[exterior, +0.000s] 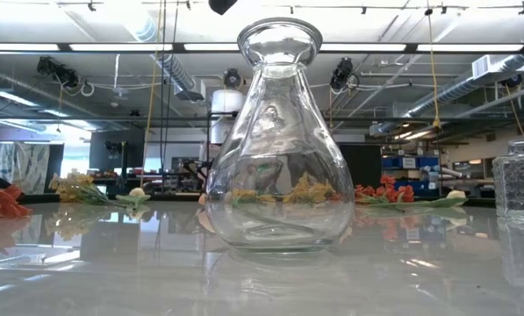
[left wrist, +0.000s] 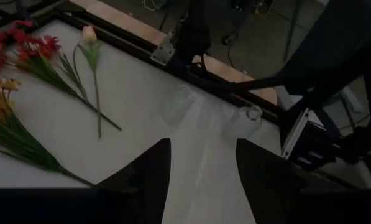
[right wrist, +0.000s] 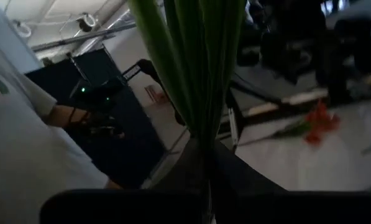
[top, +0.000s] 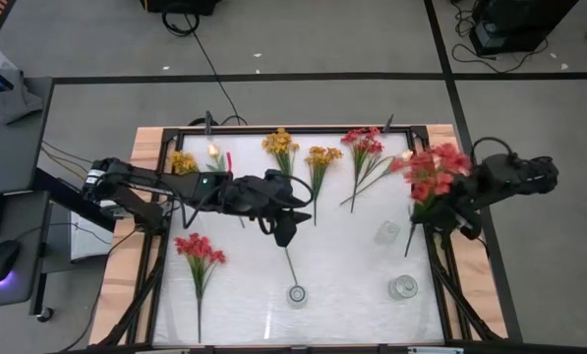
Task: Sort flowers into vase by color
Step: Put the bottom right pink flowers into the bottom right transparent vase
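My right gripper [top: 446, 212] is at the table's right edge, shut on a bushy red-pink flower cluster [top: 436, 171]. My left gripper [top: 284, 232] hovers open over the table's middle, nothing between its fingers [left wrist: 201, 180]. Along the far side lie yellow-orange clusters [top: 281, 146], another red-pink cluster [top: 364, 146] and a pale peach bud [left wrist: 89, 35]. One more red-pink cluster [top: 200, 250] lies at the near left. A clear bulbous vase [exterior: 275, 140] stands near the front edge [top: 298, 294]. No stem is in it. My right gripper pinches the cluster's green stems [right wrist: 201, 118] between its two fingers, which lie across them and come in about level from the table's right. The blooms stand on the far side of the fingers. The stem end [top: 409, 248] sticks out toward the near side, over the table.
Two more clear glass vessels stand at the near right [top: 403, 287] and right of middle [top: 386, 233]. A dark frame [top: 273, 129] borders the table. A person in a grey shirt [right wrist: 23, 143] stands beyond the table in the right wrist view.
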